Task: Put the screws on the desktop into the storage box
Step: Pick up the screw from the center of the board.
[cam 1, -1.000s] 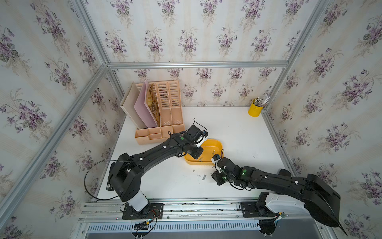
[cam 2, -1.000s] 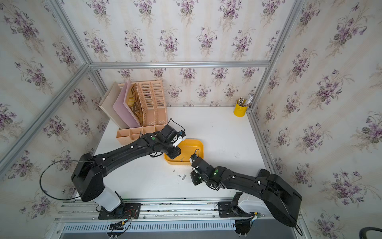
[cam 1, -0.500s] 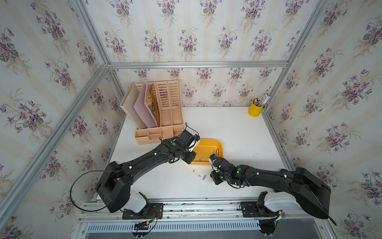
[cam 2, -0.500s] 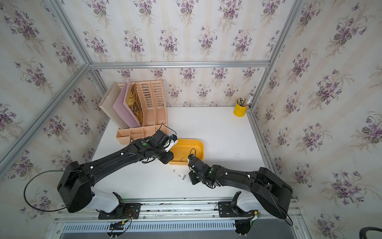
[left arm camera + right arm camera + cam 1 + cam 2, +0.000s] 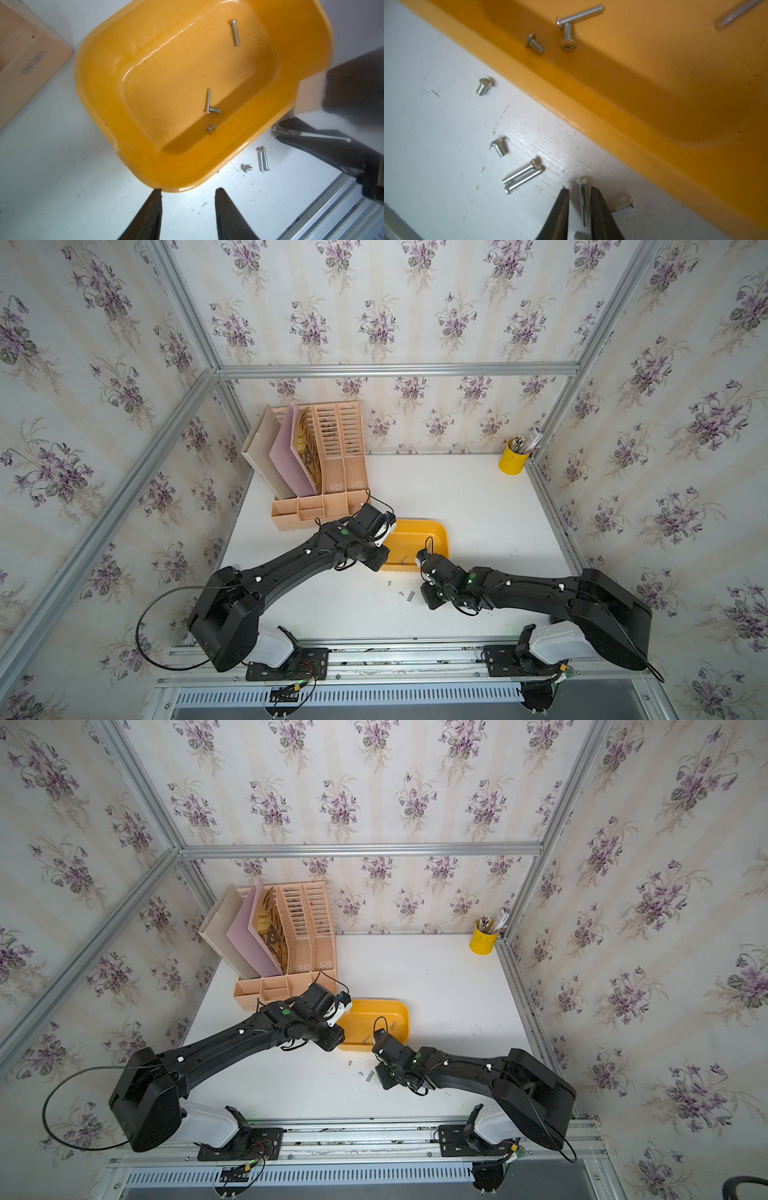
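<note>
The yellow-orange storage box [image 5: 415, 537] [image 5: 374, 1011] sits mid-desktop, with several silver screws [image 5: 208, 101] [image 5: 579, 14] lying inside it. More screws [image 5: 401, 594] [image 5: 360, 1073] [image 5: 523, 176] lie loose on the white desktop [image 5: 478, 506] just in front of the box. My right gripper [image 5: 579, 189] [image 5: 279, 131] is low over them. Its jaws stand narrowly apart around one long thin screw [image 5: 583, 203], with a gap showing on one side. My left gripper [image 5: 188, 190] is open and empty beside the box's front-left rim [image 5: 93, 104].
A peach file organizer [image 5: 324, 472] [image 5: 25, 62] stands behind the box on the left. A yellow pen cup [image 5: 513, 460] fills the back right corner. The aluminium front rail [image 5: 374, 645] runs in front of the loose screws. Both arms meet near the box's front edge.
My left gripper has drawn back from over the box to its front-left corner and opened a little. The right gripper has stayed over the loose screws, its jaws slightly narrower.
</note>
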Motion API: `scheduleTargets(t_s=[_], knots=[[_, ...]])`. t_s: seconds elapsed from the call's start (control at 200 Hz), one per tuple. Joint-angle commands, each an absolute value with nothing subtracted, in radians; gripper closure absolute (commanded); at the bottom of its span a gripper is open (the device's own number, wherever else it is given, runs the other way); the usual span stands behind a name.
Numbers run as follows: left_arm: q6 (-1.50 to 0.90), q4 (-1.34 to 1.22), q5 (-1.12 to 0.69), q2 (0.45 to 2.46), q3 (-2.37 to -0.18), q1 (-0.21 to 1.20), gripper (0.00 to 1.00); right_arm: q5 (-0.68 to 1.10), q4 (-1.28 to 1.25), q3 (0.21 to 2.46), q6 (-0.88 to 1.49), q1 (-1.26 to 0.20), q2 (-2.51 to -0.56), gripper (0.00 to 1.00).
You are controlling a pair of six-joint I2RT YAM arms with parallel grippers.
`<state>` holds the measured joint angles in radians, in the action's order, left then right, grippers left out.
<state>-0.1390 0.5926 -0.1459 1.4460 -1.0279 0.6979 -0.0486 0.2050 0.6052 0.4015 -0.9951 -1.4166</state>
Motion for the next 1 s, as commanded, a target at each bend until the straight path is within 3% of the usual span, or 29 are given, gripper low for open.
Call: scheduleTargets(t_s=[0.0,0.15,0.865,0.994], knots=[[-0.143,0.572,-0.157,1.437,-1.023,0.696,0.54,-0.066,0.27,0.629,0.411,-1.002,-1.44,0.76],[-0.144,0.574,-0.155,1.423,-1.016,0.693,0.54,-0.073,0.316,0.653,0.427,-1.004,-1.488,0.8],[-0.145,0.564,-0.167,1.365,-0.971,0.684,0.51,-0.071,0.42,0.683,0.463,-1.034,-1.523,0.74],[-0.143,0.571,-0.169,1.365,-0.979,0.682,0.51,-0.059,0.418,0.677,0.47,-1.035,-1.541,0.82]])
